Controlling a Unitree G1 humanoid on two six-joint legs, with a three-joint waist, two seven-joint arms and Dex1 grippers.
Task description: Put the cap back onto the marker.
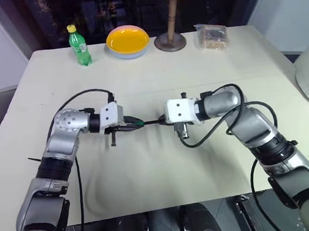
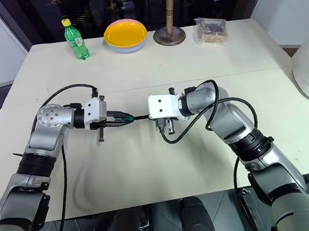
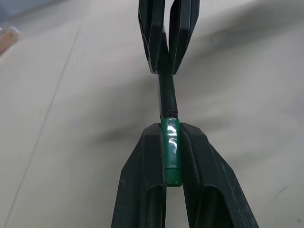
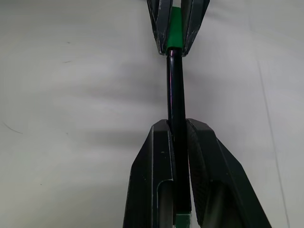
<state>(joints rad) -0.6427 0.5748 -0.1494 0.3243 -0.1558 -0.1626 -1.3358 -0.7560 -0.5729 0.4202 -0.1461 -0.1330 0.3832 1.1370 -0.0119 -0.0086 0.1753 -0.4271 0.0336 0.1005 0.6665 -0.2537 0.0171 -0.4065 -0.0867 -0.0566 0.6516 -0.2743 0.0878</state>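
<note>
**A:** What do we have between the arms?

**B:** We see the left gripper [image 1: 135,123] and the right gripper [image 1: 161,121] facing each other tip to tip above the middle of the table [image 1: 205,73], the left one reaching in from nine o'clock and the right one from three o'clock.

**A:** And what are we holding?

**B:** Our left gripper is clenched on the cap [image 3: 171,151], the small bright green cylinder wedged between its two black fingers [image 3: 142,180]. Our right gripper is clenched on the marker [image 4: 176,99], whose thin dark shaft runs straight out from between its fingers [image 4: 152,175] toward the cap.

**A:** Do the two meet?

**B:** In the left wrist view the dark shaft touches the open end of the cap, in line with it. In the right wrist view the marker's far end reaches the green cap between the other fingers. How far it sits inside, we cannot tell.

**A:** And around us?

**B:** Along the far edge, from about eleven o'clock to one o'clock, we see a green soda bottle [image 1: 79,46] with a yellow lid standing upright, a yellow bowl [image 1: 128,41] just beside it, a wooden stand [image 1: 169,22] on a round base, and a clear bag [image 1: 211,36]. All of these sit well apart from the grippers.
</note>
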